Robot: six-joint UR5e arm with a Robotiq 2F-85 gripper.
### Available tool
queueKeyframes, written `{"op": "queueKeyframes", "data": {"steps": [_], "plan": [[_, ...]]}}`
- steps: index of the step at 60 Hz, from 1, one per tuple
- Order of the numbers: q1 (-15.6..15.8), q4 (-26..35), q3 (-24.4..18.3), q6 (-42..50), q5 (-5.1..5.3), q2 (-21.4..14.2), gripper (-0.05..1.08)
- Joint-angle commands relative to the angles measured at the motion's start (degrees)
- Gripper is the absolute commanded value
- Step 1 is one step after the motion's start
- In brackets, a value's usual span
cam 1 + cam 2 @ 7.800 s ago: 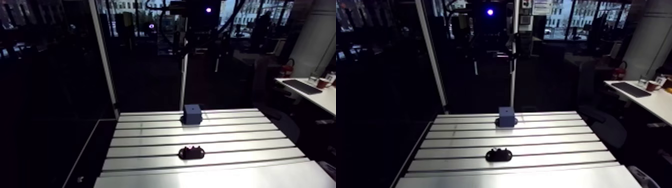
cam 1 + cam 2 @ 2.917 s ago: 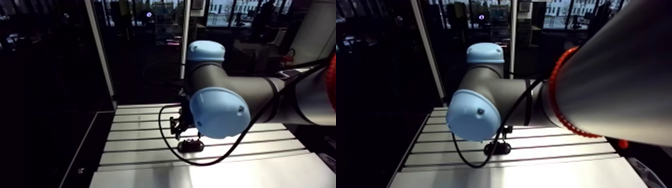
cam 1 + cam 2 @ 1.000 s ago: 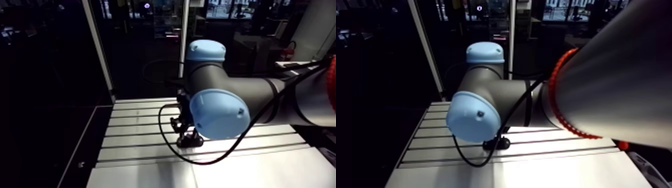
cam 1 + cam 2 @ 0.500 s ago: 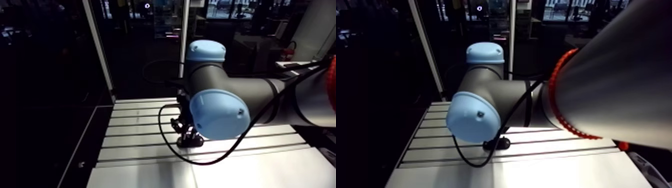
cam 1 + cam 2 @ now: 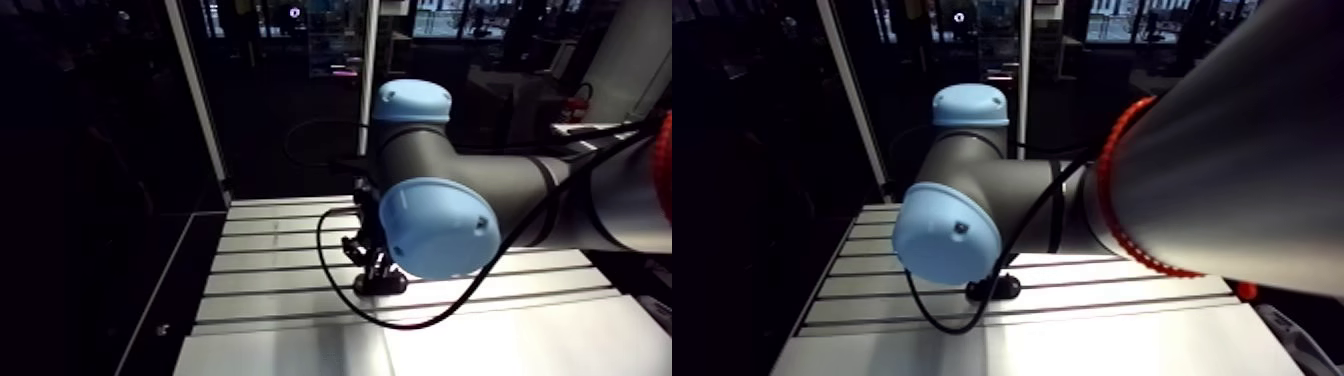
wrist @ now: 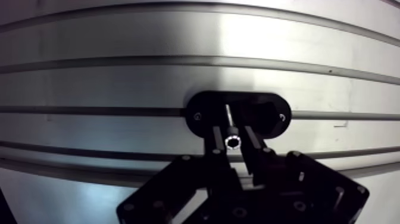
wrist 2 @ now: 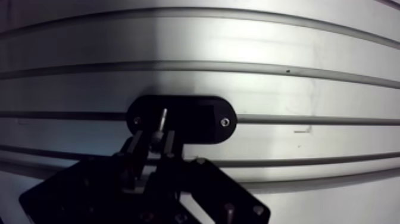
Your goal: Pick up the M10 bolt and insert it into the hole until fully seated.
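I'm seeing the gripper (image 6: 233,136) drawn in narrow, its fingers (image 6: 215,142) pinching the head of the bolt (image 6: 229,118). The bolt is standing in the middle of the black oval holder (image 6: 265,113), which is lying on the slotted table (image 6: 119,83).

My gripper (image 6: 233,138) was mostly matte black, its fingers (image 6: 217,136) black with pale grey metal strips, dotted with small dull-grey screw heads. The bolt (image 7: 161,119) was bright silver metal, its head a pale ring around a dark socket. The oval holder (image 6: 262,110) was black, with a small pale screw at each end. The table (image 6: 119,83) was brushed silver aluminium, striped along its length by thin dark slots, with a bright white sheen on part of it. In the arm view my joint cap (image 5: 438,228) was light blue, and the link (image 5: 520,185) behind it was dark grey.
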Motion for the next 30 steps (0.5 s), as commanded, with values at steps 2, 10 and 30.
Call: {"op": "queueKeyframes", "data": {"steps": [2,10,30], "plan": [[0.00,0.00,0.00,-0.06,0.01,-0.01,0.74],[0.00,0.00,0.00,-0.07,0.01,-0.01,0.75],[0.00,0.25,-0.91,-0.15,0.51,-0.50,0.86]]}}
